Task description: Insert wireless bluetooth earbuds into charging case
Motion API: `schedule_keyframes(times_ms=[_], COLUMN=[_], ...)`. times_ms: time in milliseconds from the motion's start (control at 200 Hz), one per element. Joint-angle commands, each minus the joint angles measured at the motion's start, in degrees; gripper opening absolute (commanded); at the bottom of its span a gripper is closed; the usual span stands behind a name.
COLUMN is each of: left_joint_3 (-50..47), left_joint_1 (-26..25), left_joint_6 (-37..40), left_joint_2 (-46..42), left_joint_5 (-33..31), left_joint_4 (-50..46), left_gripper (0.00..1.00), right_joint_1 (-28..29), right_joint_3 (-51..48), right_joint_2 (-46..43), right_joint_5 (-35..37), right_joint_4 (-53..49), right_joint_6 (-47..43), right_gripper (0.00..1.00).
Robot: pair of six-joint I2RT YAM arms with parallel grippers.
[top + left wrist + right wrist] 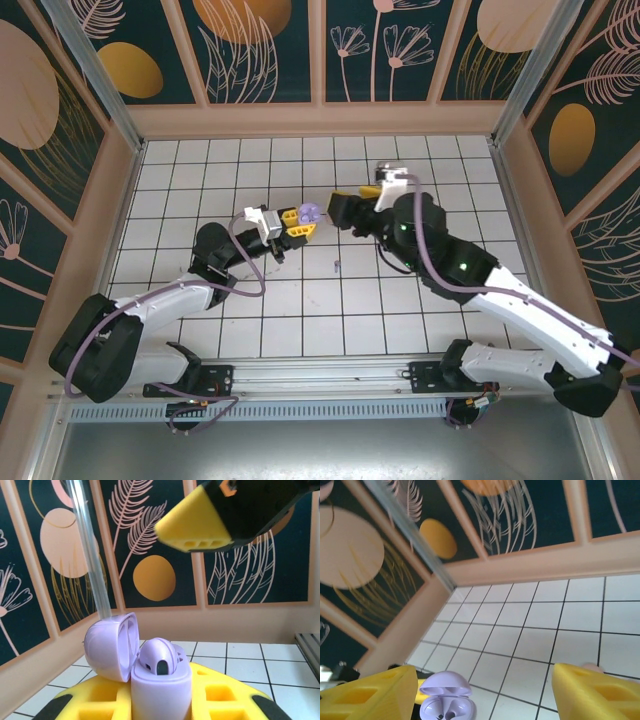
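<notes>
My left gripper is shut on the lilac charging case and holds it above the tiled floor. In the left wrist view the case stands upright between the yellow fingers, its lid swung open to the left. One lilac earbud sits in the case's top. My right gripper hovers just right of the case, jaws open and nothing between them. From the right wrist, the open case lies below, near the left yellow finger. A tiny earbud lies on the floor.
White tiled floor is ringed by a low peach wall with dark floral panels. A clear corner post rises behind the case. A small pale pink thing peeks over the right wrist's right finger.
</notes>
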Motion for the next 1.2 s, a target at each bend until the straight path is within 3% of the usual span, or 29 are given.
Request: schedule_keyframes(times_ms=[0, 145, 500, 921, 1196], left_joint_3=[-1.4, -2.7, -3.4, -4.7, -7.0], left_joint_1=[-0.2, -0.2, -0.1, -0.2, -0.2], left_joint_6=[-1.8, -2.0, -1.2, -0.5, 1.7], left_joint_2=[0.7, 0.9, 0.6, -0.5, -2.4], left_joint_5=[-3.5, -5.1, -3.4, -13.4, -17.9], left_joint_4=[5.7, 8.2, 9.0, 9.1, 10.0], left_gripper=[0.0, 0.0, 0.0, 0.0, 0.0], right_joint_1=[-2.8, -7.2, -7.8, -8.3, -8.1], right_joint_3=[-3.8, -9.8, -12.9, -5.9, -2.4], right_joint_2=[-1.5, -0.7, 3.0, 28.2, 38.5], right_joint_5=[4.2, 1.9, -1.3, -2.6, -6.4], right_joint_4=[-5.6, -8.7, -7.0, -14.8, -12.5], right_joint_6=[8.5, 14.5, 15.9, 21.0, 20.3], right_gripper=[0.71, 0.71, 0.69, 0.61, 0.54])
